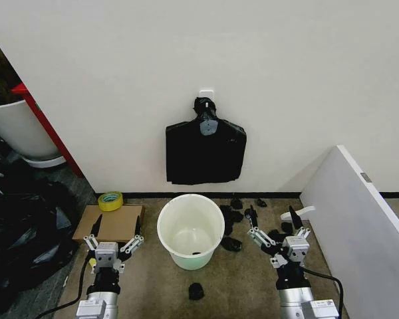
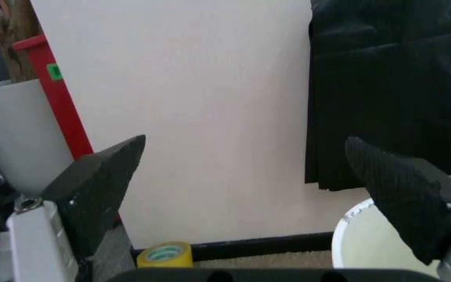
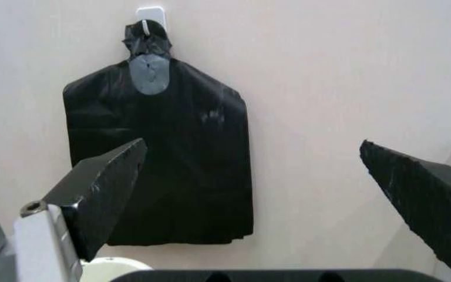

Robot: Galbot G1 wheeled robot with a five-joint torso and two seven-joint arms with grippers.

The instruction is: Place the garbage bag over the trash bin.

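Brown carpeted floor point(image 1: 153, 286), plain white wall point(image 1: 186, 53).

Left gripper point(image 1: 114, 239) at 7 o'clock, fingers spread, empty. Yellow tape roll point(image 1: 110, 201) on flat cardboard sheet point(image 1: 110, 222).

Round cream-white plastic bin point(image 1: 191, 230) at centre, unlined. Flat black bag bundle point(image 1: 205, 151) on wall hook at 12 o'clock; left wrist view cuts it off.

Right gripper point(image 1: 274, 230) at 5 o'clock, fingers spread, empty, beside small black crumpled scraps point(image 1: 231, 216).

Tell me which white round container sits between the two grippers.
The trash bin, open on the floor below the hanging bags; the other white tub stands far left.
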